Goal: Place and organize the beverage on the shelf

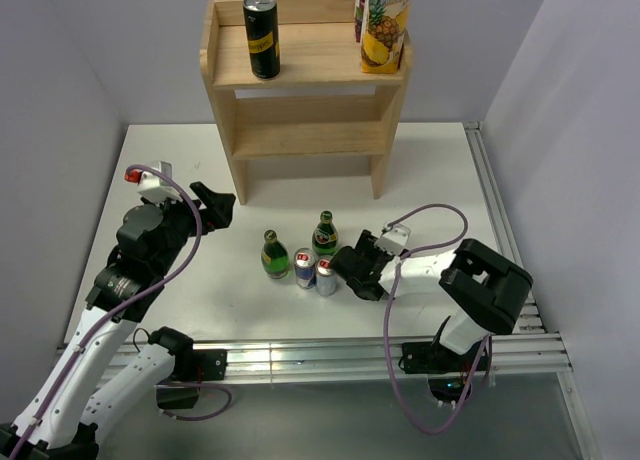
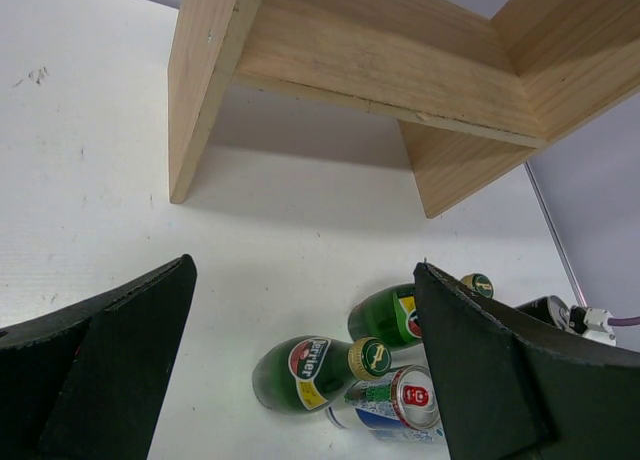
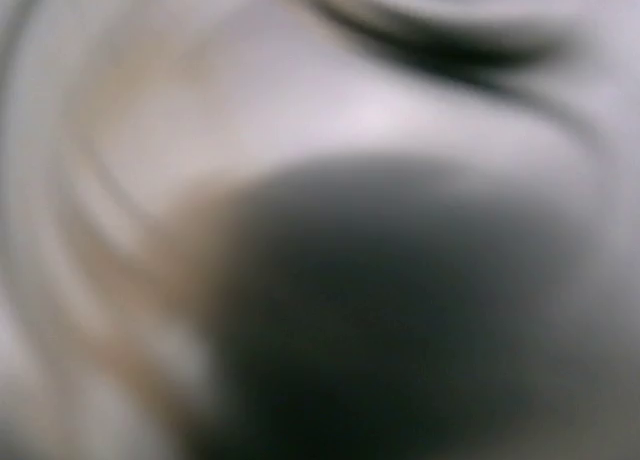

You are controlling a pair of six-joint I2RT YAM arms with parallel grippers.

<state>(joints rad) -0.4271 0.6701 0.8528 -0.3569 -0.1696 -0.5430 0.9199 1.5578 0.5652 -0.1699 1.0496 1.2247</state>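
Observation:
The wooden shelf [image 1: 310, 135] stands at the back of the table, and its lower tier fills the top of the left wrist view. One black can [image 1: 262, 35] stands on its top tier. Two green bottles [image 1: 274, 255] [image 1: 325, 235] and two blue-and-silver cans [image 1: 305, 268] [image 1: 327, 277] stand clustered mid-table. My left gripper [image 1: 213, 205] hangs open and empty left of them; its wrist view [image 2: 305, 270] shows both bottles [image 2: 310, 372] and a can [image 2: 395, 405]. My right gripper [image 1: 346, 267] is right up against the right-hand can. Its wrist view is a close blur.
A pineapple juice carton [image 1: 385, 25] stands at the right end of the shelf's top tier. Metal rails run along the table's near edge [image 1: 300, 355] and right side [image 1: 497, 210]. Grey walls close in on both sides.

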